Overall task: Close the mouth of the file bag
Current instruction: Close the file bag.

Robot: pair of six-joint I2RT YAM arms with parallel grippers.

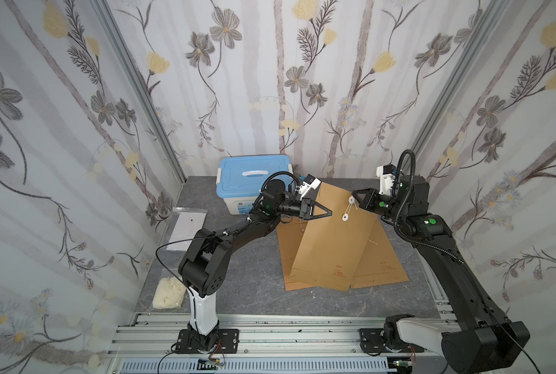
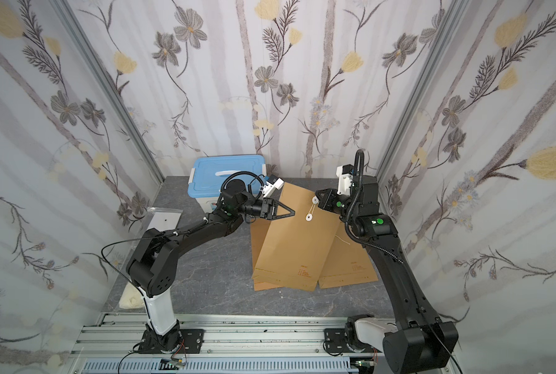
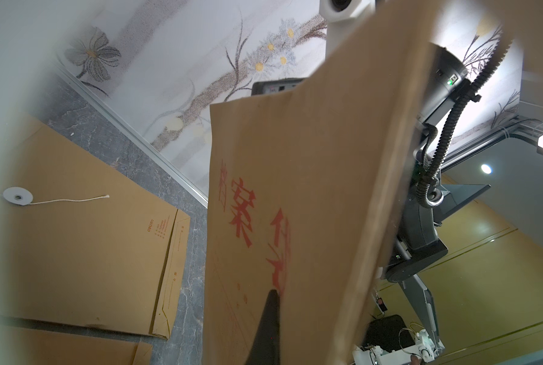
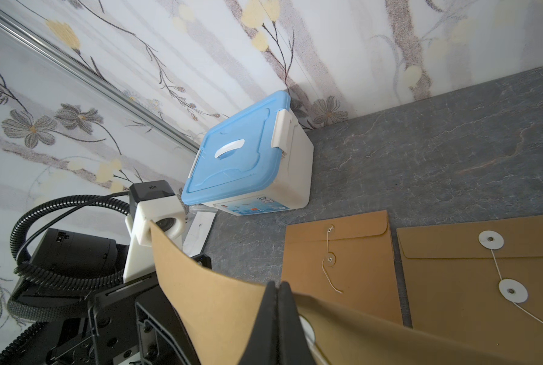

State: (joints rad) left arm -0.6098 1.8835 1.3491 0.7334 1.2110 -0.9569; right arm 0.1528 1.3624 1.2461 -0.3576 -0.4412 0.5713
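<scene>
In both top views both arms bend inward, left gripper (image 1: 330,212) & right gripper (image 1: 354,196) clamped on the brown kraft-paper file bag (image 1: 331,249) raised btwn them; left wrist: matte face, red print; right wrist: jaws pinch curled flap.

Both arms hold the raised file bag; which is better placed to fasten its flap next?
Probably right: jaws of the right gripper pinch the file bag beside its upper disc; the left gripper holds the opposite edge.

Black arms (image 1: 457,268), corrugated cables (image 1: 398,213)
</scene>
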